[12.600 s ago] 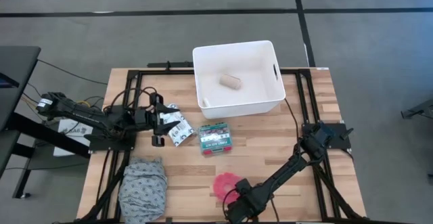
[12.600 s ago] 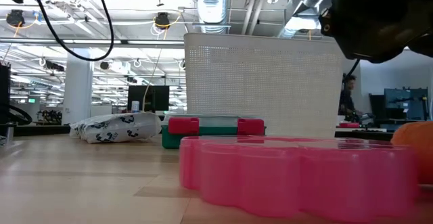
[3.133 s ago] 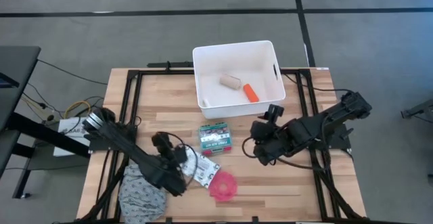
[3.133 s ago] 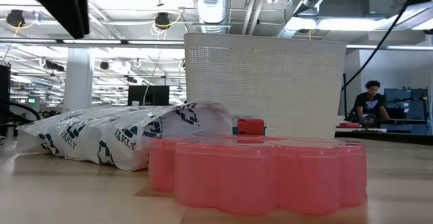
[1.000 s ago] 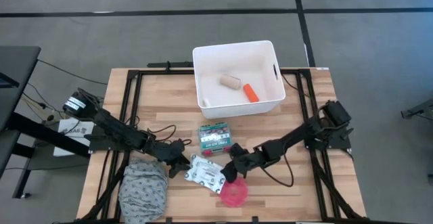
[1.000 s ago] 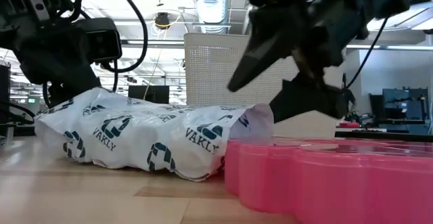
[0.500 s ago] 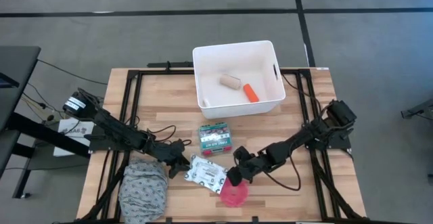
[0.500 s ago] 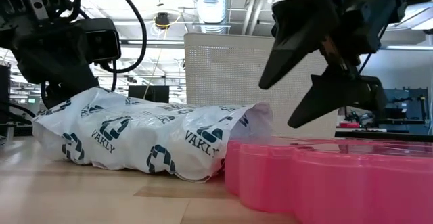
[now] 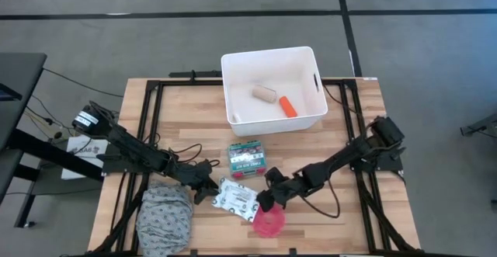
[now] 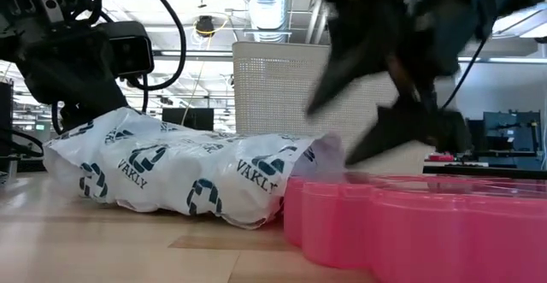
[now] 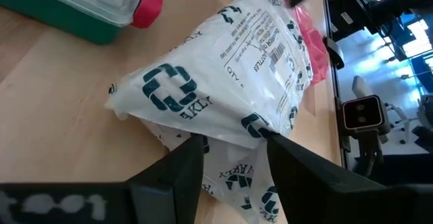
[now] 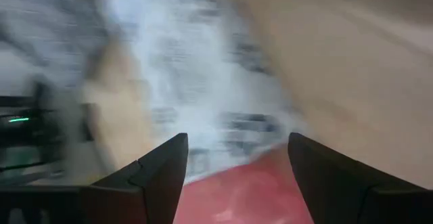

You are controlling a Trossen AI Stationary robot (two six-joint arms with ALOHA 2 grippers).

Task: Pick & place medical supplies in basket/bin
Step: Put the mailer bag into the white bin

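The step in hand appears to be taking up the white plastic packet beside the pink round scalloped plastic disc at the near edge of the wooden slatted table, for carriage to the large white rectangular plastic tub at the far side. To do it well, the right gripper should settle squarely over the end of the white plastic packet with dark green print and clear of the disc, whose rim lies against the packet (a careless closure would pinch both).

Right gripper: fingers spread wide, holding nothing, low over the far edge of the disc, just beside the packet's end; contact cannot be confirmed.

Left gripper: fingers parted with the packet's near end lying between them; the wrist view does not settle whether they press it.

A beige roll and an orange tube already lie in the tub. The green-and-red box stands between tub and packet.
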